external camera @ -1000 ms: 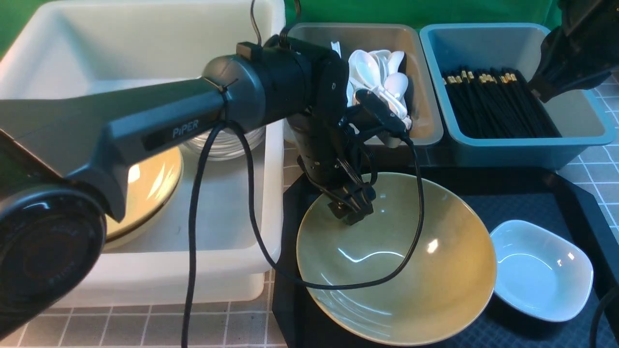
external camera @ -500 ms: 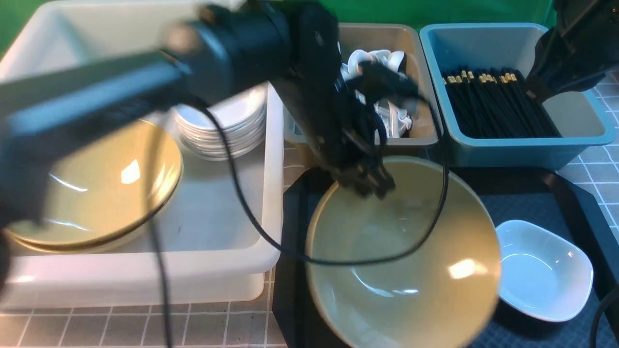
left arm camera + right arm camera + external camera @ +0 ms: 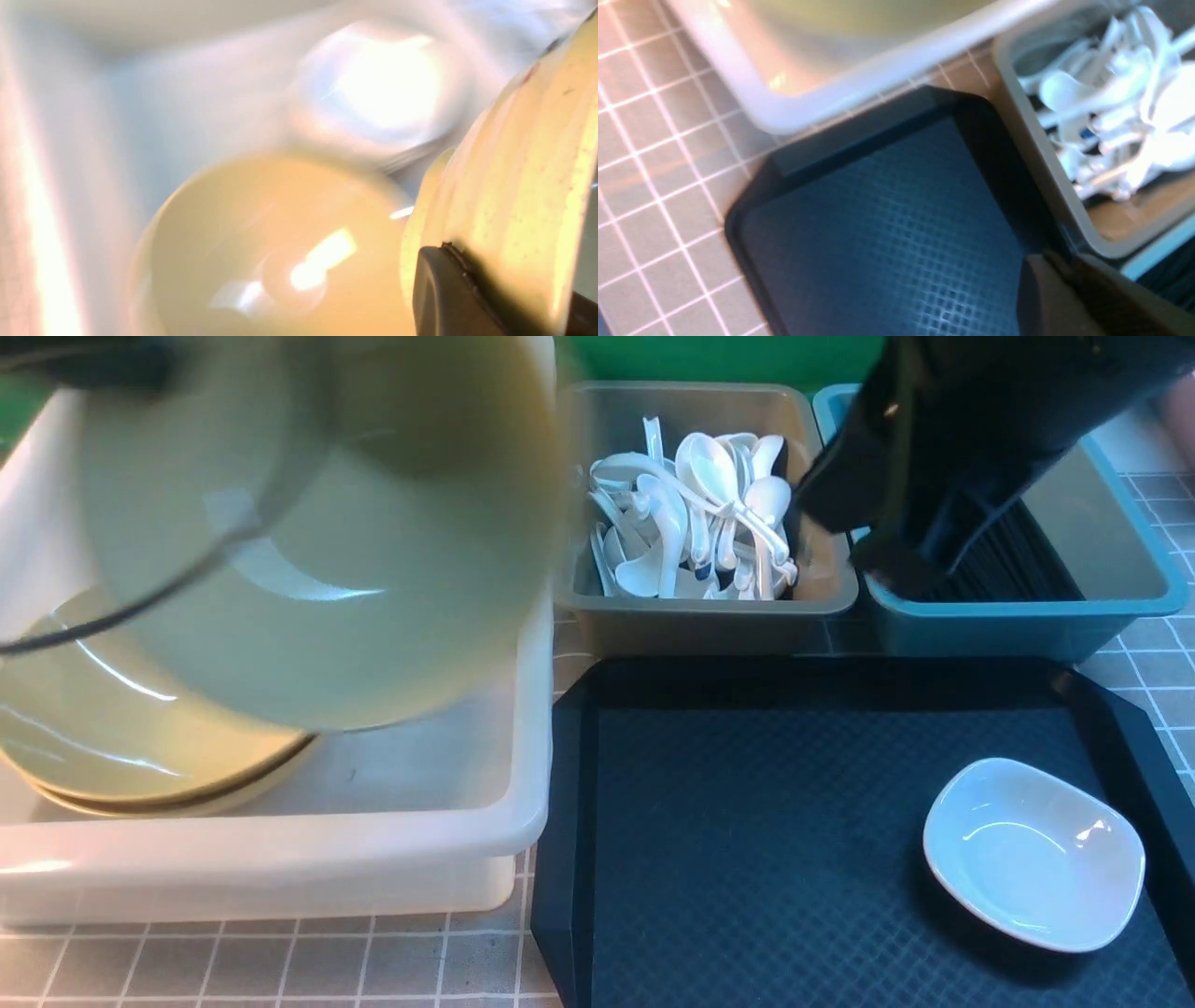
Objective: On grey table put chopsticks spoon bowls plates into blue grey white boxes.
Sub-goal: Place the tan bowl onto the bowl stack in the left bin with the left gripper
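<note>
left gripper (image 3: 509,303) clamped on rim of green bowl (image 3: 308,541); bowl tilted midair over white box (image 3: 280,868), left edge, above stacked bowls (image 3: 103,756). right gripper (image 3: 901,565) over blue box (image 3: 1027,630), far-right corner, blurred: can't tell open or closed.

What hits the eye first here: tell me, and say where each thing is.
A big yellow bowl, blurred and lifted, hangs over the white box on the left, above a stack of like bowls inside it. One small white dish lies on the black tray, toward its near right corner. Behind the tray, white spoons are heaped in the grey box.
</note>
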